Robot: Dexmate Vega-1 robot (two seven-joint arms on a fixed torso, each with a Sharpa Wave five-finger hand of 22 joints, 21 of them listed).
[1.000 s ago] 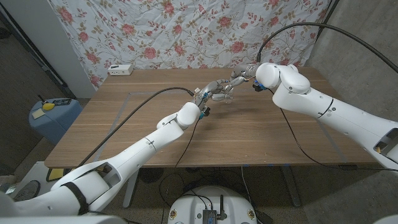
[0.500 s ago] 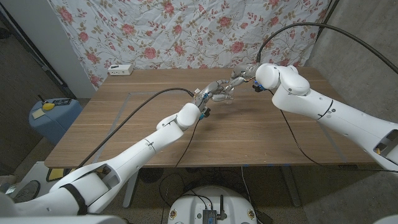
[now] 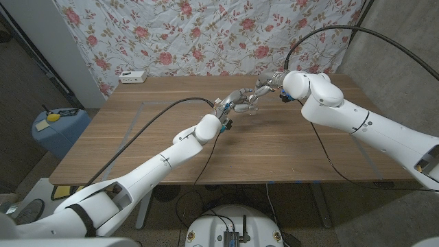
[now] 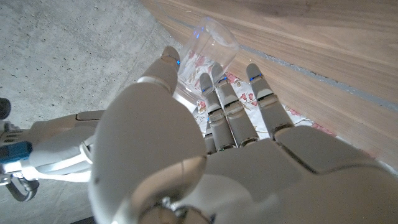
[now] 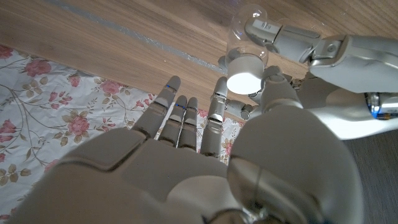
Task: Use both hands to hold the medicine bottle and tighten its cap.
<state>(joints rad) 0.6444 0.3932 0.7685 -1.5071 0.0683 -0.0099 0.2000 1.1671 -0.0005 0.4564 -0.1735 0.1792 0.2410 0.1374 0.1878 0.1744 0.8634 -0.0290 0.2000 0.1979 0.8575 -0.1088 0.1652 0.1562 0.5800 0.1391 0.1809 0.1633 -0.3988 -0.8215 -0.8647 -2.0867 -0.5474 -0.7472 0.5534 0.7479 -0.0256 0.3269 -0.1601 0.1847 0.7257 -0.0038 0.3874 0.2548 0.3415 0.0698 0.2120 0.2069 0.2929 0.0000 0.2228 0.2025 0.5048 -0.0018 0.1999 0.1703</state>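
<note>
Clear plastic showed between the two hands above the far middle of the wooden table (image 3: 137,137): the medicine bottle (image 5: 244,38) was gripped around its body by the left hand (image 3: 235,101), fingers (image 4: 219,99) curled on it. The right hand (image 5: 205,168) stood just beside the white cap (image 5: 246,73) with fingers spread — whether its thumb touched the cap, I could not tell. My worry was slippage: a smooth, light bottle could spin in the left grip once torque came, or the cap could cross-thread if pressed off-axis.
</note>
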